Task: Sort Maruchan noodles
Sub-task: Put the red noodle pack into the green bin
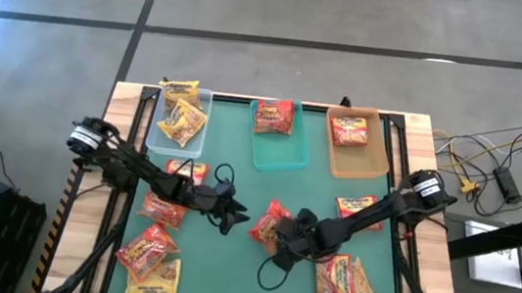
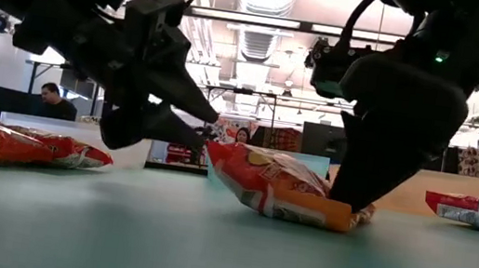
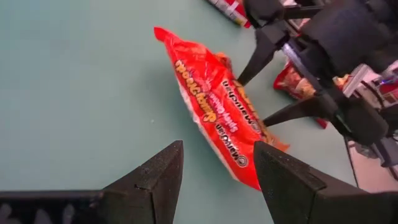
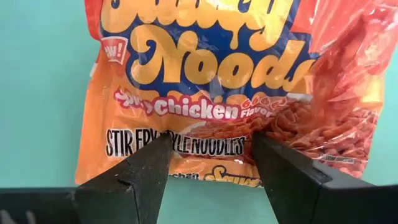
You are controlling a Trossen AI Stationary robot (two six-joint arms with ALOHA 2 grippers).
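**High view: both end effectors at one orange-red packet, mid-bench**

I see the right end effector (image 1: 282, 240) down on the orange-red packet (image 1: 270, 224) at the centre of the green bench (image 1: 237, 272). In my right wrist view its fingers (image 4: 142, 171) straddle the packet's lower edge, spread, with the wrapper between them; I cannot tell whether they pinch it. Low view shows that packet's far end tilted up off the mat. Left end effector (image 1: 230, 214) sits just beside the packet, released, fingers (image 3: 155, 180) apart with nothing between them. Other packets: two in the clear tray (image 1: 155, 139), one in the teal tray (image 1: 280, 157), one in the tan tray (image 1: 363, 158), the rest loose along both sides.
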